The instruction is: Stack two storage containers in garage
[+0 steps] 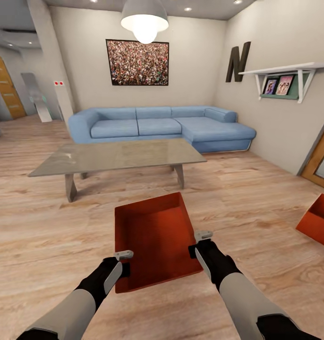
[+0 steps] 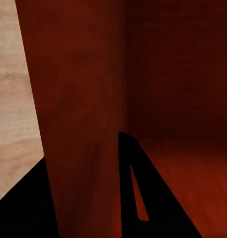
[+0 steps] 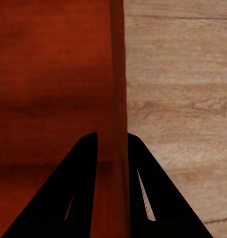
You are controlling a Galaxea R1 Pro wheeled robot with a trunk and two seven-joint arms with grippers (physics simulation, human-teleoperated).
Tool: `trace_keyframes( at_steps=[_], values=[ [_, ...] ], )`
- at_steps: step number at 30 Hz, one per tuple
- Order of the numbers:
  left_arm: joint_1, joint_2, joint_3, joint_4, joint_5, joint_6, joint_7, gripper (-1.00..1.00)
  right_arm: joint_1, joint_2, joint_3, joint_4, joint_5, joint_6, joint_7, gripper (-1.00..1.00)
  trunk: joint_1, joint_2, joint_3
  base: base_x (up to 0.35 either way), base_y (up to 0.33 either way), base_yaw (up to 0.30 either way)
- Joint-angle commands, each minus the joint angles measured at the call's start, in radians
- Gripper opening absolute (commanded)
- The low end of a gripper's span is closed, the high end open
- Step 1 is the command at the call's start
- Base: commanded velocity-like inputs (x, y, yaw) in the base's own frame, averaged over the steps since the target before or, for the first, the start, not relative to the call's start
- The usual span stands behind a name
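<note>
While its two arms are reaching forward over the light wood plank floor (image 1: 48, 226) of the living room, the robot is gripping an orange-red storage container (image 1: 155, 236) by its two long walls, one pincer on each side. The left gripper (image 1: 123, 262) is clamping the bin's left wall near the near corner, its dark fingers (image 2: 138, 193) straddling the wall with one inside the bin and one outside; the jaws are nearly closed, with only the wall's thickness between them. The right gripper (image 1: 200, 242) is doing the same on the opposite wall, and its wrist camera is showing the thin red wall (image 3: 119, 124) pinched between two black fingers (image 3: 143, 193), bin interior on one side and floor planks on the other. Between the pincers the container is lying open-side up, tilting slightly, its far end pointing toward a grey coffee table (image 1: 117, 156) just beyond. Well off to the right of the right gripper, the second container (image 1: 318, 222) is resting on the planks, partly cut off at the edge of the head view. Farther ahead, a blue sofa (image 1: 157, 125) is standing against the back wall beneath a framed picture (image 1: 137, 62) and a hanging lamp (image 1: 144, 20).
</note>
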Motion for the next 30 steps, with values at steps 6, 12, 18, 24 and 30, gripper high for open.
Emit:
trace_keyframes(
  at_steps=[6, 12, 18, 24, 30],
  values=[
    [0.000, 0.001, 0.007, -0.003, 0.015, -0.005, -0.001, -1.00, 0.000, 0.000, -0.005, 0.001, -0.095, -0.005, 0.018, -1.00, -0.003, 0.001, 0.023, 0.000, 0.000, 0.290],
    [0.000, 0.001, 0.007, -0.003, 0.015, -0.005, -0.001, -1.00, -0.001, 0.000, -0.004, 0.001, -0.095, -0.005, 0.017, -1.00, -0.005, 0.003, 0.046, 0.000, 0.000, 0.290],
    [0.000, 0.001, 0.007, -0.002, 0.015, -0.005, -0.001, -1.00, 0.000, -0.001, -0.004, 0.001, -0.095, -0.005, 0.018, -1.00, -0.008, 0.004, 0.070, 0.000, 0.000, 0.290],
    [0.000, 0.001, 0.007, -0.003, 0.015, -0.005, -0.001, -1.00, 0.000, -0.001, -0.004, 0.001, -0.095, -0.005, 0.017, -1.00, -0.011, 0.006, 0.093, 0.000, 0.000, 0.290],
    [0.000, 0.001, 0.007, -0.003, 0.015, -0.005, -0.001, -1.00, 0.000, -0.001, -0.004, 0.001, -0.095, -0.005, 0.017, -1.00, -0.031, 0.042, 0.112, 0.000, 0.000, 0.290]
  ],
)
